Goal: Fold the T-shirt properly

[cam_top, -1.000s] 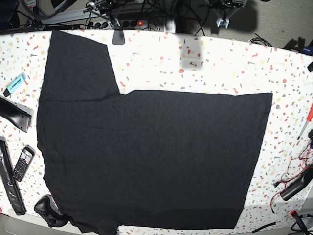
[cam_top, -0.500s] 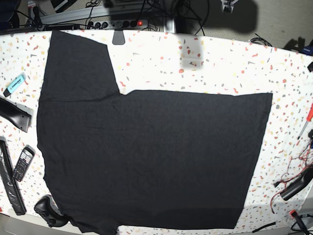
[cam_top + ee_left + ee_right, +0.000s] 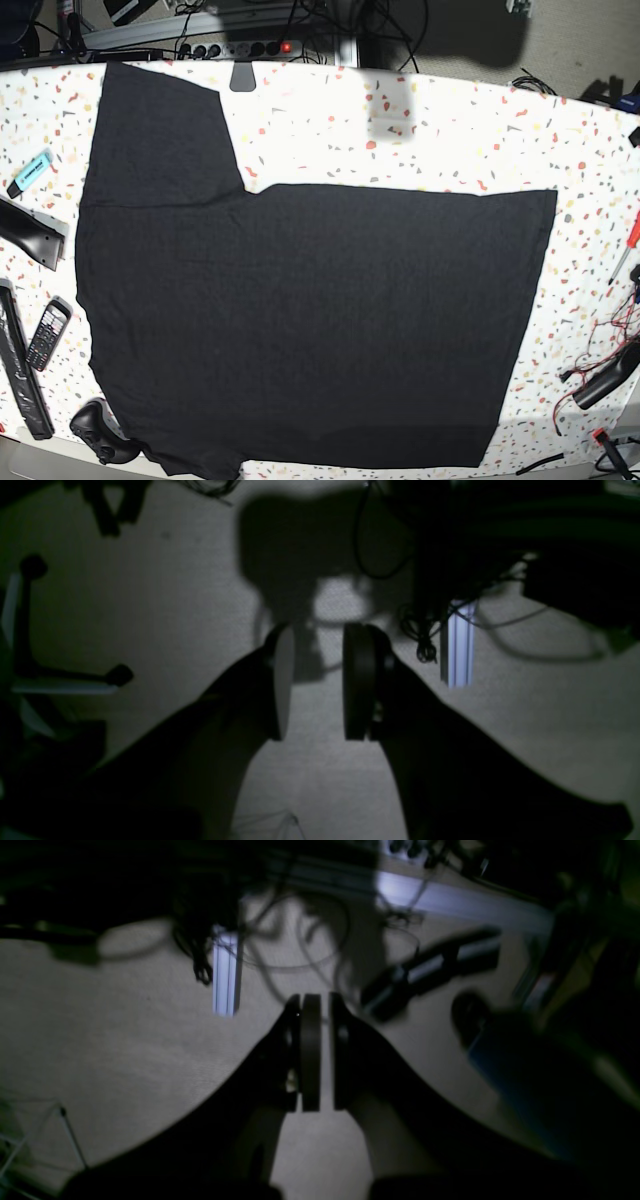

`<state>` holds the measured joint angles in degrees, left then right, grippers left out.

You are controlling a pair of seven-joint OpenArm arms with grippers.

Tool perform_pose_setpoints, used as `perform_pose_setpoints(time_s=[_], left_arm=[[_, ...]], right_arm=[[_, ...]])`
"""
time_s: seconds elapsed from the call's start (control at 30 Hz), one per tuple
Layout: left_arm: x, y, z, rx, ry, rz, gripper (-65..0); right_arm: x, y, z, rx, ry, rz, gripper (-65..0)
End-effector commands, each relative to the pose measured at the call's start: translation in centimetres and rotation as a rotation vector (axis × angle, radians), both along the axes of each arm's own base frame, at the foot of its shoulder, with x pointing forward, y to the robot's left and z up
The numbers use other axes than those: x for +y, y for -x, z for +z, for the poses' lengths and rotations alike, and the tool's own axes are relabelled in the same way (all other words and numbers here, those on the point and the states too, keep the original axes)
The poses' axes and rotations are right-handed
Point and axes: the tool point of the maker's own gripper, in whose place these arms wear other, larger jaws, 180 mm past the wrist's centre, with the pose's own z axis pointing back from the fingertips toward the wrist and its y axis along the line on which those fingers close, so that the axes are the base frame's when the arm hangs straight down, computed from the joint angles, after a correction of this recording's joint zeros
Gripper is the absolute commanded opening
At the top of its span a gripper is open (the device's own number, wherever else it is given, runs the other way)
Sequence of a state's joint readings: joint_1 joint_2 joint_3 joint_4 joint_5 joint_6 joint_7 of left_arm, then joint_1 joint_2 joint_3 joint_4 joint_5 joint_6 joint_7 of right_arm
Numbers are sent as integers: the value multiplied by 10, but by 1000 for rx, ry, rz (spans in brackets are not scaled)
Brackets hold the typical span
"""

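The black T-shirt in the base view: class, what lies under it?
The black T-shirt lies flat on a white speckled table, which shows around it. A black game controller pokes out beside its lower left edge. Whatever else the cloth covers cannot be seen.

White speckled tabletop [image 3: 440, 120], terrazzo pattern. A black T-shirt [image 3: 300, 320] lies flat on it, covering most of the surface, one sleeve reaching the far left. Along the left edge: a turquoise highlighter [image 3: 29, 172], a black bar [image 3: 30, 230], a phone [image 3: 46, 333], a long black strip [image 3: 20, 375] and a dark controller [image 3: 100, 430] near the corner. Right edge: a red-handled screwdriver [image 3: 626, 243] and red wires [image 3: 605, 350].
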<state>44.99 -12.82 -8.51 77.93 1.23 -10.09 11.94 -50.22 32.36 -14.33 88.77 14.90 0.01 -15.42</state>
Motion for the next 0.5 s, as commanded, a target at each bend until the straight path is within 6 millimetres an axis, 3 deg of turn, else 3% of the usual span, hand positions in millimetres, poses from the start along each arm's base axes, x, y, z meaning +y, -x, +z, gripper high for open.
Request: perform_pose_setpoints(time_s=[0.0, 0.2, 0.47], left_arm=[[8, -4, 12, -24, -17, -24, -489], [20, -36, 65, -107, -75, -174, -489], [14, -112, 138, -312, -242, -440, -489]], right_arm=[[2, -1, 12, -10, -17, 24, -618], [7, -42, 73, -143, -49, 81, -618], [-20, -119, 142, -356, 43, 55, -618]])
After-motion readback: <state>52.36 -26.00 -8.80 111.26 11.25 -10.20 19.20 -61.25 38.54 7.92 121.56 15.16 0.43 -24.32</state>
